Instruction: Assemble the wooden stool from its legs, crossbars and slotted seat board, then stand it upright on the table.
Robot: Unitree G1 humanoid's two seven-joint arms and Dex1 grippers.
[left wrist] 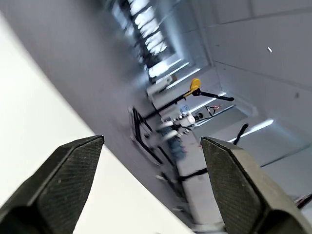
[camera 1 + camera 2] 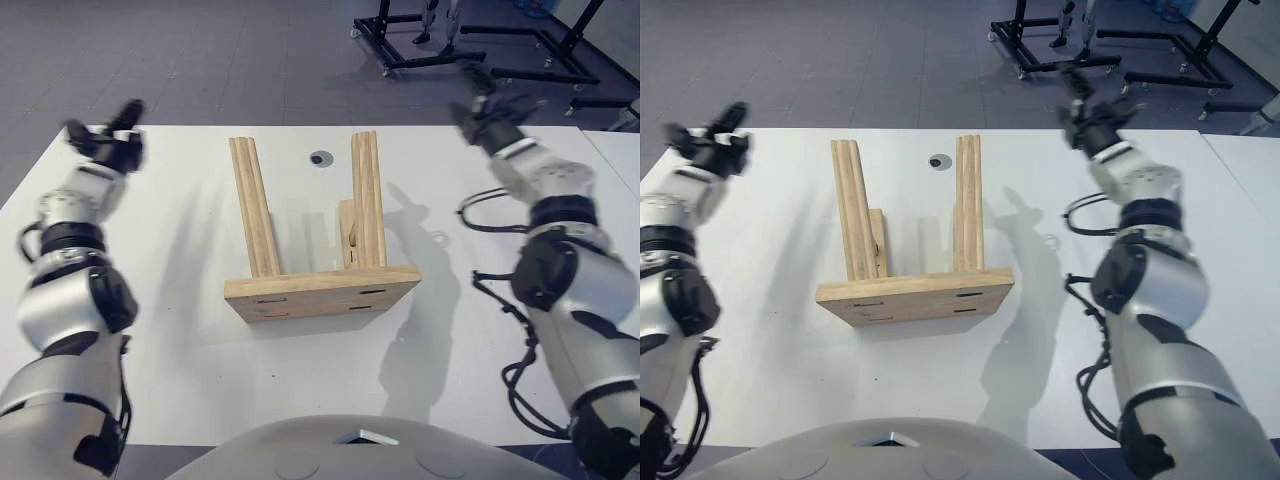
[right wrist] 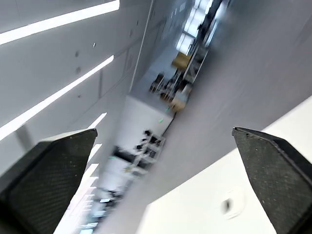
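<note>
The stool (image 2: 320,235) lies on its side at the middle of the bench (image 2: 180,350). The seat board (image 2: 322,293) faces the robot and the legs (image 2: 255,205) point away.

Status: assembly appears complete, with the legs seated in the board. Remaining step: stand the stool upright.

The left jaws are spread and empty, raised near the far left corner of the bench, well apart from the stool. The right jaws are spread and empty, raised near the far right edge.

Not verifiable: the lower legs are hidden under the upper ones. One crossbar (image 2: 347,232) shows only in part. Joint tightness cannot be judged.
</note>
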